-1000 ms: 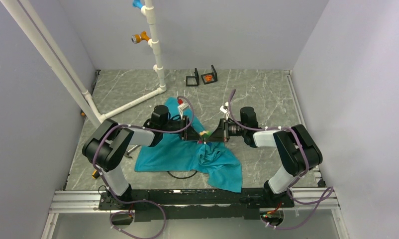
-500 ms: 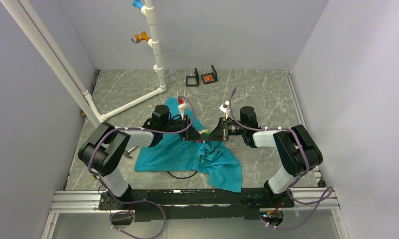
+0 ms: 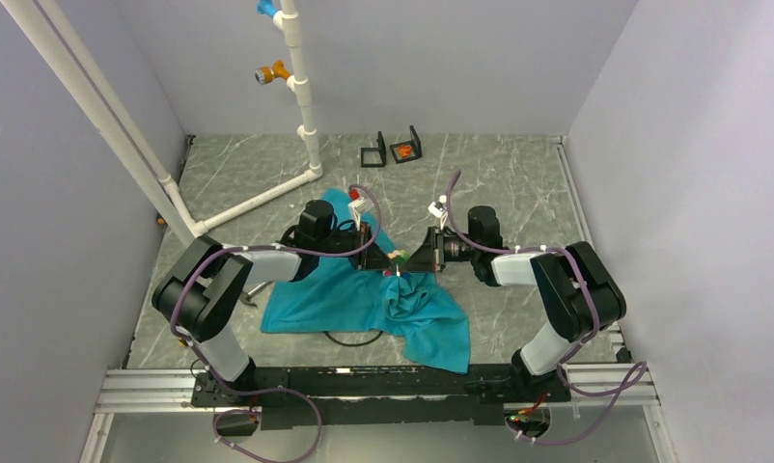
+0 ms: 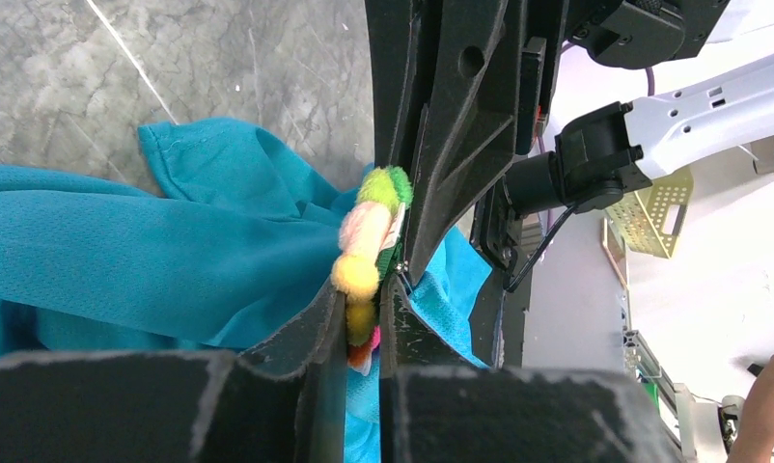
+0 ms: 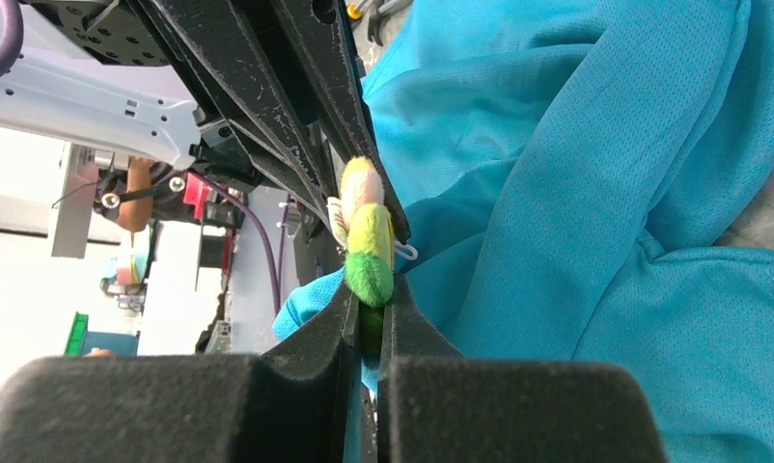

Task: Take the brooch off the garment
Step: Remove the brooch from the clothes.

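Note:
The teal garment [image 3: 354, 299] lies crumpled on the marble table between the arms, with one fold lifted. The brooch [image 3: 396, 258], a fuzzy strip of green, pink, yellow and orange, stands above that fold. My left gripper [image 3: 384, 261] comes in from the left and my right gripper [image 3: 408, 262] from the right, tip to tip. In the left wrist view the left gripper [image 4: 364, 301] is shut on the yellow-orange end of the brooch [image 4: 368, 230], with garment [image 4: 171, 241] behind it. In the right wrist view the right gripper [image 5: 369, 295] is shut on the green end of the brooch [image 5: 364, 236], beside the garment [image 5: 605, 193].
A white pipe frame [image 3: 304, 116] rises at the back left, with a slanted bar [image 3: 253, 201] along the table. Two small black stands [image 3: 391, 151] sit at the back. A black cable loop [image 3: 354, 339] pokes out under the garment's near edge.
My left gripper's jaws have closed onto the brooch, and the left arm has edged slightly toward it. The right gripper has kept its hold and not moved.

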Robot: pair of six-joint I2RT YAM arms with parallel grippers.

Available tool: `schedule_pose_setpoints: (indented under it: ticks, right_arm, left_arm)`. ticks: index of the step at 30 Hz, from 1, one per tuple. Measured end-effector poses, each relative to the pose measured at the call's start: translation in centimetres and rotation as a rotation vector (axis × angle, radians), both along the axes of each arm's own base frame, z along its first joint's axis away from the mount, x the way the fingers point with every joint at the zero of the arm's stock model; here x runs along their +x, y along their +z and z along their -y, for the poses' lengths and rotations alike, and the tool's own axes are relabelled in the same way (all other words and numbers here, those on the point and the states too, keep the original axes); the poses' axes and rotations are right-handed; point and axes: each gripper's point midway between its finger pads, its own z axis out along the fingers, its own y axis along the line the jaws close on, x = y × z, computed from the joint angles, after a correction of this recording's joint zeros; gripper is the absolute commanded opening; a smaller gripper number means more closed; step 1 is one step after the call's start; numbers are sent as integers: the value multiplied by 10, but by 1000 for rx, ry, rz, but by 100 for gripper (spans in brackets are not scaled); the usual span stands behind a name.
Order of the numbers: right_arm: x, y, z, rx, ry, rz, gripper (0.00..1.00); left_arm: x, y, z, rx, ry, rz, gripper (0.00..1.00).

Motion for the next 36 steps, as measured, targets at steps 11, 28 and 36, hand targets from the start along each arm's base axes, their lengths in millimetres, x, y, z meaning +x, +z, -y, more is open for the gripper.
schedule_pose_setpoints:
  ticks: [11,28,36]
  right_arm:
    - [0,0,1,6,-1,10,0]
    - [-9,14,-2,108,54,-31,0]
    - [-10,18,-2,125,66,-38,0]
  left_arm:
    - [1,1,-4,-12,-9,8,34]
    - [-2,24,-5,-104,-39,29,44]
    - [-2,24,-5,-101,-36,26,42]
